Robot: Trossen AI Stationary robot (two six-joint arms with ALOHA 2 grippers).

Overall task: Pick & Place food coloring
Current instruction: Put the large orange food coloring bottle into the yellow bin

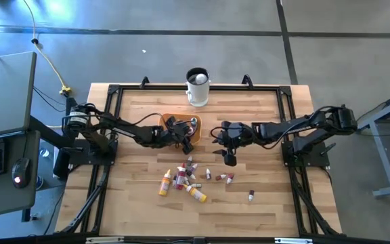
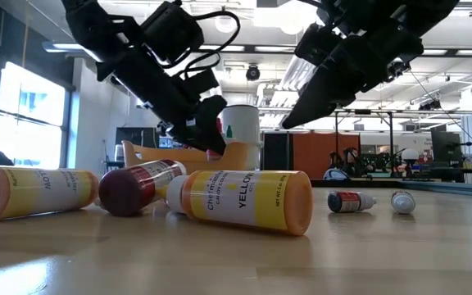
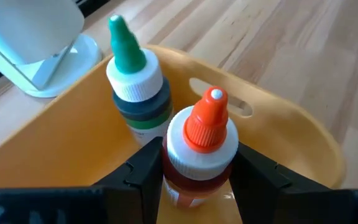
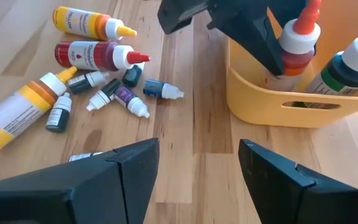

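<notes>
An orange-capped food coloring bottle (image 3: pixel 207 124) stands upright inside the orange bowl (image 1: pixel 179 122), next to a green-capped bottle (image 3: pixel 132 78) that stands on the bowl's floor. My left gripper (image 3: pixel 197 171) is shut on the orange-capped bottle over the bowl (image 4: pixel 272 93). Several more food coloring bottles (image 1: pixel 185 177) lie on their sides on the table, nearer than the bowl; they also show in the right wrist view (image 4: pixel 92 68). My right gripper (image 1: pixel 230 159) hovers open to the right of the bowl, above bare wood, with nothing between its fingers (image 4: pixel 129 168). My left gripper pinches the orange-capped bottle between its two fingers, on the body just below the white collar (image 3: pixel 194 182). The fingers (image 4: pixel 253 37) slant down into the bowl from the table's left. The bottle stands upright, cap up; the bowl's wall hides its bottom.
A white mug (image 1: pixel 197 87) stands at the table's far edge behind the bowl. A black frame (image 1: pixel 286 129) runs round the tabletop. One small bottle (image 1: pixel 251 196) lies apart at the near right. Bare wood shows along the near edge and at the far right.
</notes>
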